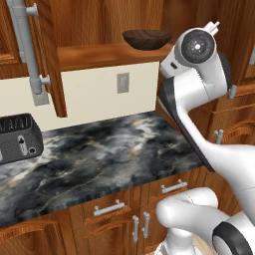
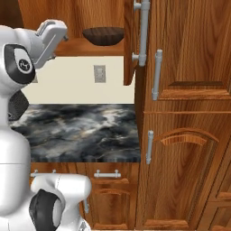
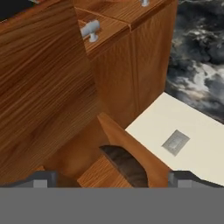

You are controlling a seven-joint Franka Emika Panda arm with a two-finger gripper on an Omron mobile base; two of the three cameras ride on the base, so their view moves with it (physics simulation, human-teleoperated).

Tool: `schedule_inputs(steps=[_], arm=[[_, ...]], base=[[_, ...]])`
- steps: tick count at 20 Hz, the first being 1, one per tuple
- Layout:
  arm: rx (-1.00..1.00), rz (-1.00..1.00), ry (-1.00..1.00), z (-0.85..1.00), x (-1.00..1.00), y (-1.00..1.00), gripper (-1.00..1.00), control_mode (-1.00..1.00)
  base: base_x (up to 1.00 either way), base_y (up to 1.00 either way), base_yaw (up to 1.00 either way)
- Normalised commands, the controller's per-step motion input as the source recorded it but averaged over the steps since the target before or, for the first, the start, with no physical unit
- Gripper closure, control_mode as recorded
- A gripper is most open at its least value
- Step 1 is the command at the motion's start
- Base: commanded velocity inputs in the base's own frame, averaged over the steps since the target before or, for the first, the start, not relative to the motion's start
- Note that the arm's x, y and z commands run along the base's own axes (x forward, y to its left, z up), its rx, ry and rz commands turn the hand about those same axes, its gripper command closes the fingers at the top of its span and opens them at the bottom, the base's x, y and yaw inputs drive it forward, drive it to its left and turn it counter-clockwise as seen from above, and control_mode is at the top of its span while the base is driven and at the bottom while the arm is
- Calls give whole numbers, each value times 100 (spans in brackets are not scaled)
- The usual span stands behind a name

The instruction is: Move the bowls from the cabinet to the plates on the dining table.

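Observation:
A dark brown wood-like bowl [image 1: 147, 39] [image 2: 103, 35] sits on the bottom shelf [image 1: 99, 54] of the open cabinet [image 2: 131, 40]. In the hand view the bowl [image 3: 124, 164] lies just ahead of my gripper [image 3: 114, 180], low in the picture between the two fingertips. The jaws stand wide open with nothing between them and do not touch the bowl. From the base cameras my wrist [image 1: 199, 47] hangs in front of the shelf, level with the bowl and beside it. The plates and the dining table are out of view.
The cabinet's open door [image 1: 50, 55] with its grey bar handle [image 1: 27, 50] hangs over the marble worktop [image 1: 109, 154]. A black toaster [image 1: 17, 137] stands at the left. A wall socket [image 1: 123, 82] is below the shelf. Tall wooden cabinets [image 2: 189, 113] close off the right.

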Motion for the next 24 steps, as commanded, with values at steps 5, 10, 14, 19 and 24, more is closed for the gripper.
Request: schedule_inputs(steps=[5, 10, 14, 19, 24], arm=[[0, -1, 0, 0, 57, 0, -100, -100], [7, 0, 0, 0, 51, -1, -100, -100], [6, 3, 2, -1, 57, -3, -100, -100], [0, 5, 4, 0, 68, 0, -100, -100], [0, 10, 7, -10, 76, 0, -100, -100]], base=[[0, 0, 0], [0, 0, 0], [0, 0, 0], [0, 0, 0], [0, 0, 0]])
